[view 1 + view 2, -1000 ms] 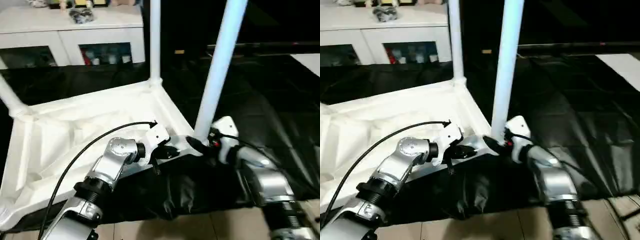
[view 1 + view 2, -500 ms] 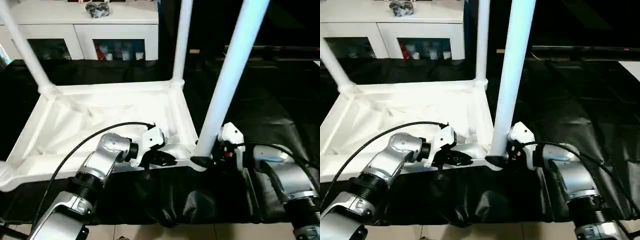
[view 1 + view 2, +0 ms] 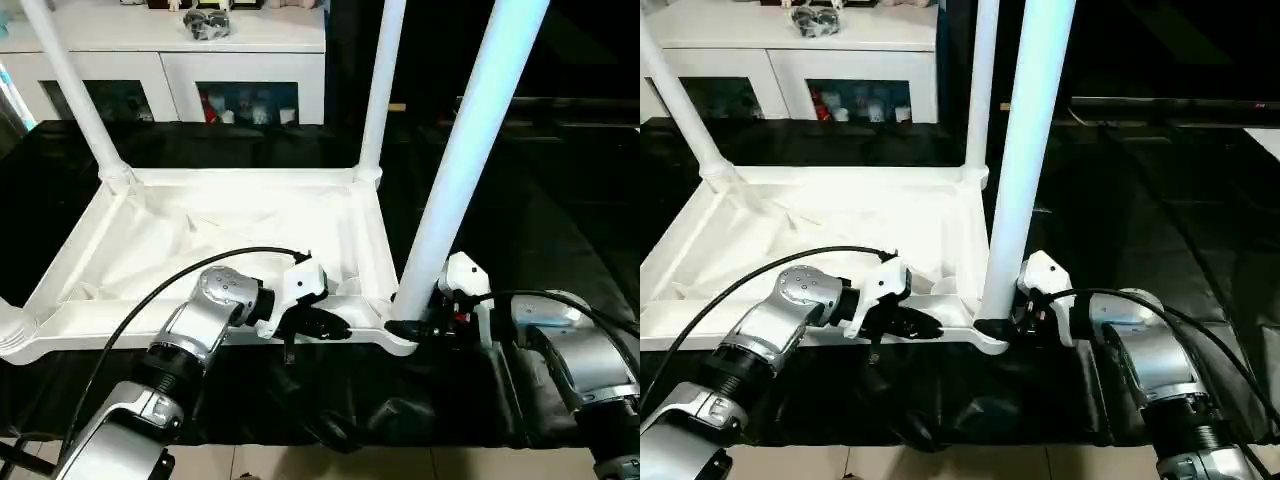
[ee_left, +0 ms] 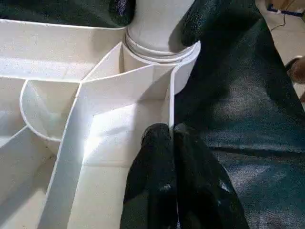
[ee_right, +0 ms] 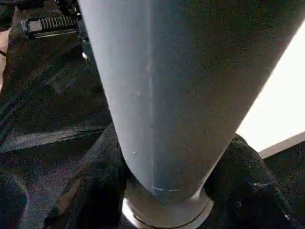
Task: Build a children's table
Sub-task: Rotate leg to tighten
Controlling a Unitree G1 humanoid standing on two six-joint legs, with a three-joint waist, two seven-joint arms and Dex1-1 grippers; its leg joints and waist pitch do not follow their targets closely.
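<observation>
The children's table lies upside down on a black cloth, its ribbed white top [image 3: 200,235] facing up. Three white legs stand in its corner sockets: far left [image 3: 75,95], far right [image 3: 382,90] and near right [image 3: 468,150]. My left gripper [image 3: 328,325] is shut on the top's thin near rim [image 4: 170,102], just beside the near-right socket [image 4: 159,45]. My right gripper [image 3: 408,327] is at the base of the near-right leg [image 5: 162,95], one black finger [image 5: 90,191] pressed on each side of it.
A white cabinet with glass doors [image 3: 200,60] stands behind the table. The black cloth [image 3: 560,200] spreads wide to the right. Pale floor [image 3: 300,468] shows at the near edge. A black cable [image 3: 170,285] loops over my left forearm.
The camera has tilted and shifted, so the whole scene sits differently. My right gripper's fingers have drawn in around the leg's base. The left gripper has stayed on the rim.
</observation>
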